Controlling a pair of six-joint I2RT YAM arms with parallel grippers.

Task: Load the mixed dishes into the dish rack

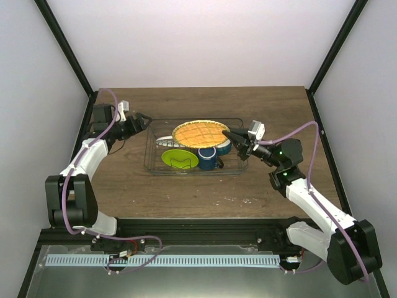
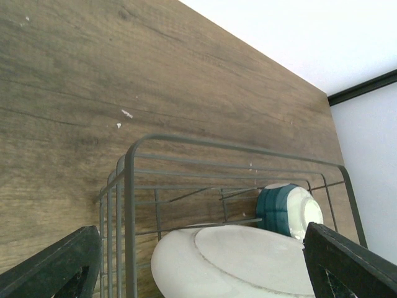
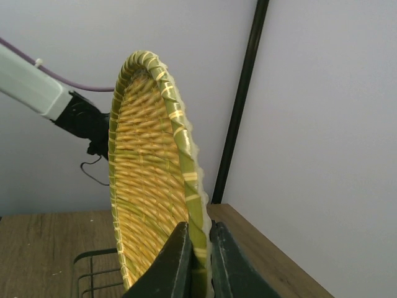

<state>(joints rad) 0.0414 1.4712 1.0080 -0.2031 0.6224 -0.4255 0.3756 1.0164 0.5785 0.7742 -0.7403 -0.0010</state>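
One yellow-orange plate [image 3: 149, 186], rim between right fingers [image 3: 170, 261], above rack [image 1: 151, 162]

Bright, even light; soft shadows

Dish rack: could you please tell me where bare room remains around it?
Bare table lies behind the dish rack and in front of it. Inside is crowded: green plate, mug, bowl, white plate; the right gripper holds a yellow plate overhead.
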